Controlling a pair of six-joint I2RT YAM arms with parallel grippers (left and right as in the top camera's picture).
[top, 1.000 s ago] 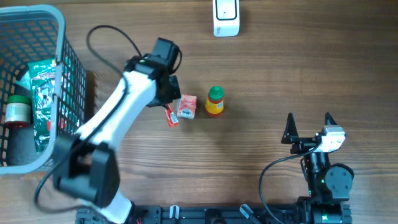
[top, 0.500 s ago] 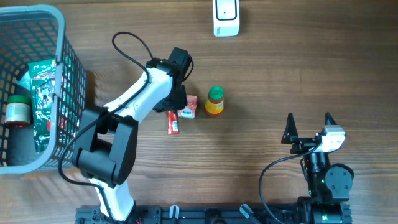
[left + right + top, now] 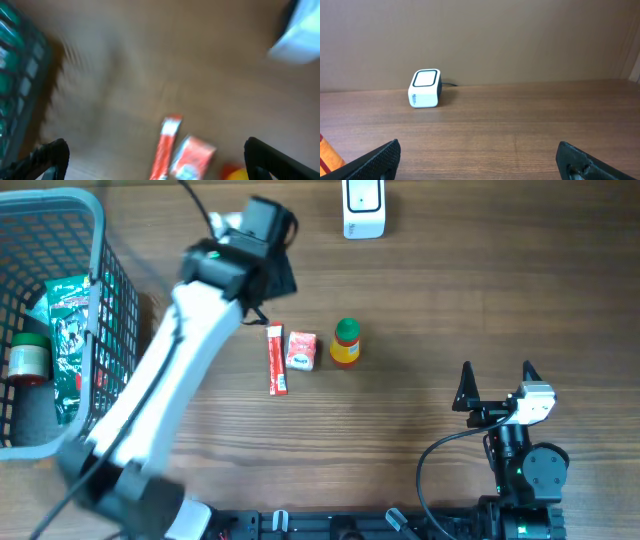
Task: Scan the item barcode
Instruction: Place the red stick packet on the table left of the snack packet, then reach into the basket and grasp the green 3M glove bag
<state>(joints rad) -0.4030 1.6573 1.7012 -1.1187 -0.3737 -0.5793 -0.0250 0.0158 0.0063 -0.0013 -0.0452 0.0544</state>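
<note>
Left pincer [image 3: 155, 149] — spread wide, empty — hangs near the long red stick sachet [image 3: 277, 360] and small red-and-white carton [image 3: 301, 350]; right pincer [image 3: 497, 375] spread, empty.

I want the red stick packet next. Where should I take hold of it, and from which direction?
Come straight down from above: the red stick packet lies flat. Pinch across its narrow width at the end that sticks out well past the small box, where both long edges are free. Alongside the box, the fingers would likely be blocked on that side.
</note>
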